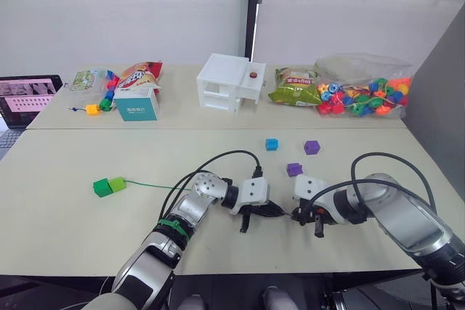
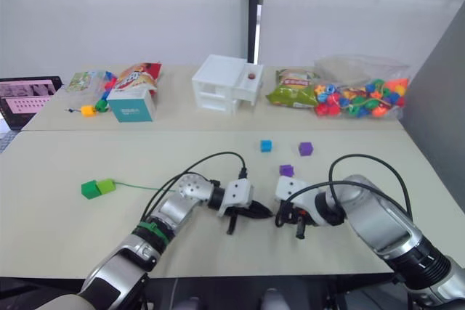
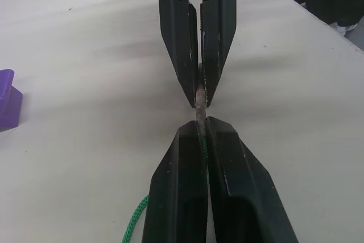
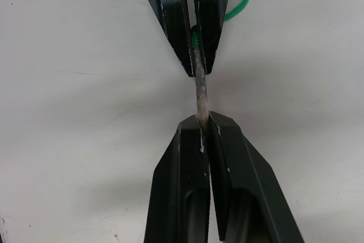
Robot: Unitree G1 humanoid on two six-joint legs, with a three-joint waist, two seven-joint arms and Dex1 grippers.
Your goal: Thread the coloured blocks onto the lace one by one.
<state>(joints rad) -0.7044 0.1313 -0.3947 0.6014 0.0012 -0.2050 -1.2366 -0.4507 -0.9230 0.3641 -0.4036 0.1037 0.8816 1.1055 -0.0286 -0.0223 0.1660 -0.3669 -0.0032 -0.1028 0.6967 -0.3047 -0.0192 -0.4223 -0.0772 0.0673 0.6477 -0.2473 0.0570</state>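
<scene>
A: What lay on the table?
B: Left of the white box, green blocks on the lace. In front of it, both grippers pinched the lace's tip. White walls stood behind.

Silver-grey metal arms on both sides, jointed, with rounded housings. A green band rings the left forearm. Glossy black cables loop over each wrist. White boxy modules sit behind the left gripper and right gripper, each ending in long, tapered black jaws.
</scene>
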